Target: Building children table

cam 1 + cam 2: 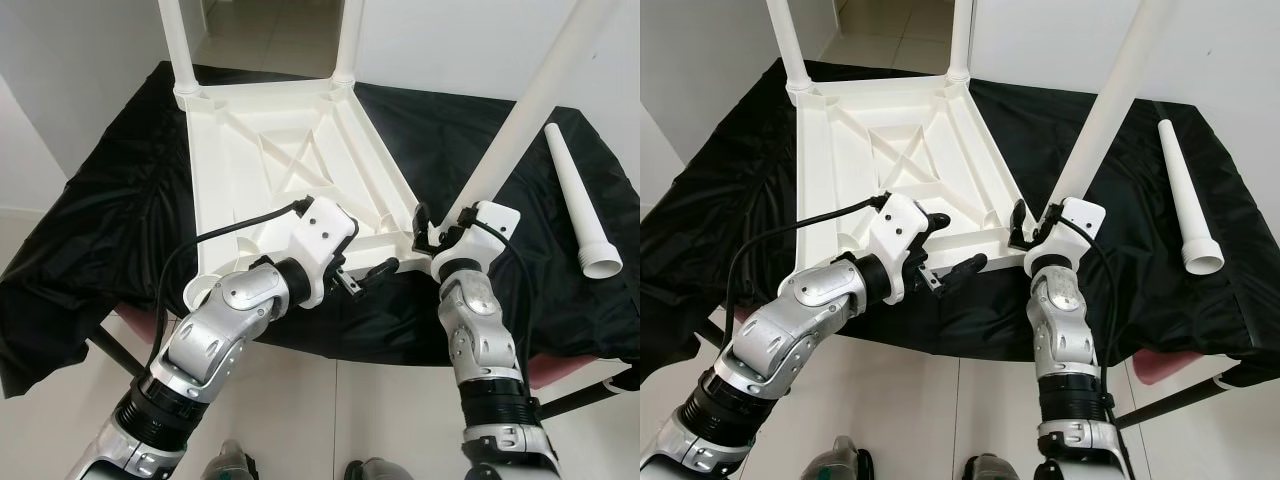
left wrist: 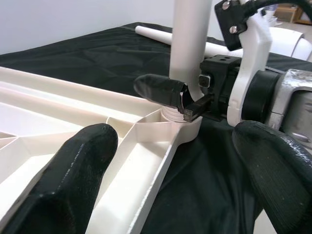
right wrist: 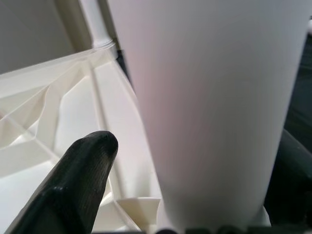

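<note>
On black cloth (image 1: 90,210), upturned table top (image 1: 250,170) lay w/ leg (image 1: 520,125) seated in near corner socket. Right gripper (image 1: 437,228) fingers open around leg base; left gripper (image 1: 372,272) fingers spread beside it. Spare leg (image 1: 578,205) lay apart.

Big black cloth (image 1: 90,230) draped over the whole work surface, wrinkled and hanging off the near edge at lower left. A pinkish-red edge (image 1: 140,322) peeks out underneath it, with dark frame legs (image 1: 580,398) at lower right. Pale tiled floor (image 1: 340,400) below, white walls (image 1: 60,70) at upper left.
</note>
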Tool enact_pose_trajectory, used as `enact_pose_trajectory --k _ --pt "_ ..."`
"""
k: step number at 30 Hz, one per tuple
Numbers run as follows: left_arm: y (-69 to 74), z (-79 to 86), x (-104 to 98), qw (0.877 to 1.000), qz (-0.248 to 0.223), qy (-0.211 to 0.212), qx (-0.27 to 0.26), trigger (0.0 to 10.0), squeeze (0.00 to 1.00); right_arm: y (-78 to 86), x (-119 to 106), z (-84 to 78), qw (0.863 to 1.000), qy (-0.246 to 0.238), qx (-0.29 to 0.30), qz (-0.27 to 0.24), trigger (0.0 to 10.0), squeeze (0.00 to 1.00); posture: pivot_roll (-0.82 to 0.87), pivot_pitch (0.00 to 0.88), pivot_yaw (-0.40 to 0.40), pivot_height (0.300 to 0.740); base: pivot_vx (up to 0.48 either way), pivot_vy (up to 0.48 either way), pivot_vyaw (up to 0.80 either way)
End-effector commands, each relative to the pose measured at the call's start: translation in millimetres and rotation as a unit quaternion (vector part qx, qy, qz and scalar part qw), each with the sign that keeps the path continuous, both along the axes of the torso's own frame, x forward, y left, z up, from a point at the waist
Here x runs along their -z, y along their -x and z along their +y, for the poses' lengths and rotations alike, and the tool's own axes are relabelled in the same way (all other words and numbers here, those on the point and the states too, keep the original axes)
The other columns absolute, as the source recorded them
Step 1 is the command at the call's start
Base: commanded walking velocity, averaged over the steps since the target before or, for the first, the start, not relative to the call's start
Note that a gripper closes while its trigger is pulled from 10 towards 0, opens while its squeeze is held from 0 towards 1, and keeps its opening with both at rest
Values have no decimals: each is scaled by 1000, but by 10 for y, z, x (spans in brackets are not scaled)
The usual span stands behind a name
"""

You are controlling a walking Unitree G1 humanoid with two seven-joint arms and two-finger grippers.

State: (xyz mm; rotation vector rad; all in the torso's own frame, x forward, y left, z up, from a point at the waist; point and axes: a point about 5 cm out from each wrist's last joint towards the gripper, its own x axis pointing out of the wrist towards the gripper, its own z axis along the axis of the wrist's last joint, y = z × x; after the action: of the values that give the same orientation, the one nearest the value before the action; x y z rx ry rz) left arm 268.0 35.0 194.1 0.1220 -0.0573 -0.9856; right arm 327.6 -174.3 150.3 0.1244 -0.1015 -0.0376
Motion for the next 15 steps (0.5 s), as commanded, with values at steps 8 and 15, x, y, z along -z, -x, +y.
enact_pose_trajectory --k 8,15 --pt "16 -20 -2 999 -3 -5 33 10000 0 -49 18 -43 997 10 -70 -2 10000 0 59 20 -36 740 0 0 0" --pt "19 -18 1 999 -5 -7 32 10000 0 -66 28 -174 985 59 -161 -1 10000 0 63 19 -38 740 0 0 0"
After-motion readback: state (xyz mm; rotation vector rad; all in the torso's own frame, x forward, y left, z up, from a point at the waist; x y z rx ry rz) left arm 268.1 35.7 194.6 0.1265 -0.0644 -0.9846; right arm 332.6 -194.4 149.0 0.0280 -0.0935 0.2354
